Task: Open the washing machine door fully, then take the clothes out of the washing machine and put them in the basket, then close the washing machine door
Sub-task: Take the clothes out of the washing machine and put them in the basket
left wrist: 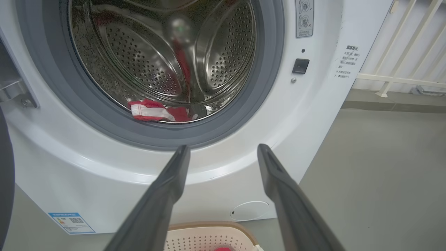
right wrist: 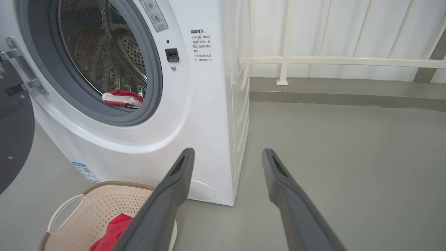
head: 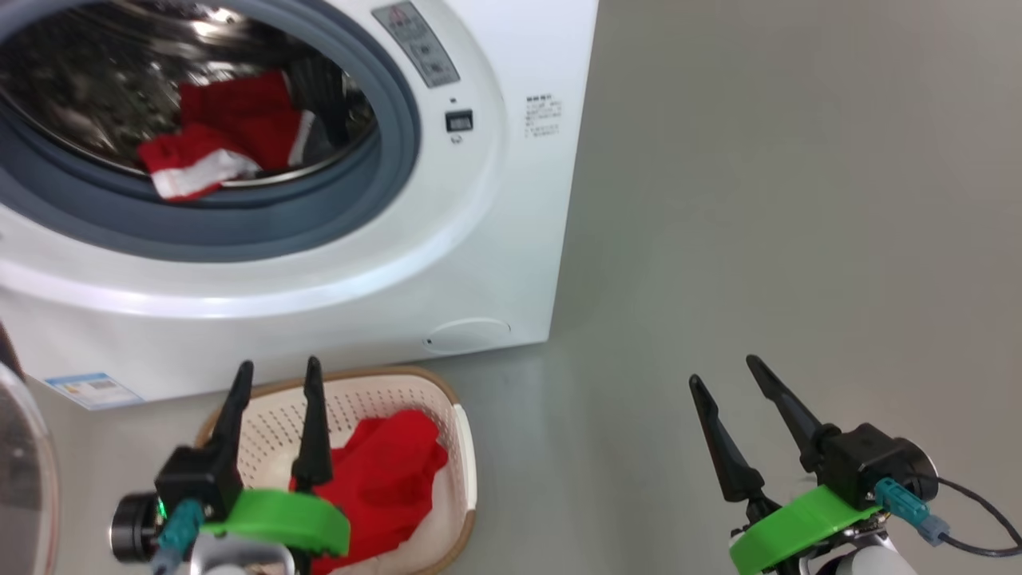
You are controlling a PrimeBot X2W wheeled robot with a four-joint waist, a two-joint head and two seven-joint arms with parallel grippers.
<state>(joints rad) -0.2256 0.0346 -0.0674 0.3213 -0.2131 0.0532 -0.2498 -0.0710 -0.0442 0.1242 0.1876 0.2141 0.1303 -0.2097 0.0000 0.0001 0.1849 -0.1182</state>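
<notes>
The left gripper (head: 279,364) is hovering over the basket (head: 465,447), fingers spread wide and empty. A red garment (head: 391,471) is lying in the basket. The right gripper (head: 723,370) is hanging equally wide and empty over the grey floor (head: 758,200), well apart from it. Behind the basket, the washing machine (head: 495,239) is standing with its door (right wrist: 14,122) swung open, and red-and-white clothes (head: 215,136) are lying at the front of the drum (left wrist: 139,62).
</notes>
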